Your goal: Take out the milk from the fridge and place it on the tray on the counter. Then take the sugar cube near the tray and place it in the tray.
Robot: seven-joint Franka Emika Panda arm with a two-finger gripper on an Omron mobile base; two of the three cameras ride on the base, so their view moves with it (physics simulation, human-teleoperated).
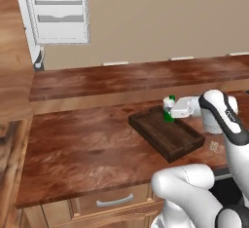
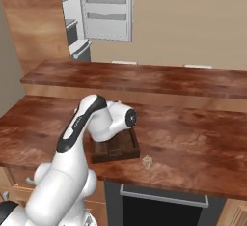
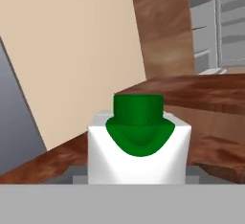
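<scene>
Right then, the pincer (image 1: 171, 110) was holding the milk carton (image 1: 169, 109) at the far end of the tray (image 1: 165, 133), and its jaws were closed on the carton's sides. From the left base view I could not tell if the carton's green bottom touched the tray floor or hung just above it. In the hand view the milk carton (image 3: 139, 144) sat very close, with its green top facing the camera. The dark wooden tray lay on the worktop (image 1: 87, 149), turned at a slant, near the front edge. The sugar cube (image 2: 147, 161) rested on the worktop just beside the tray's (image 2: 116, 150) near end, not touching it. Far behind, the fridge (image 2: 103, 7) stood with its door open, showing white racks.
</scene>
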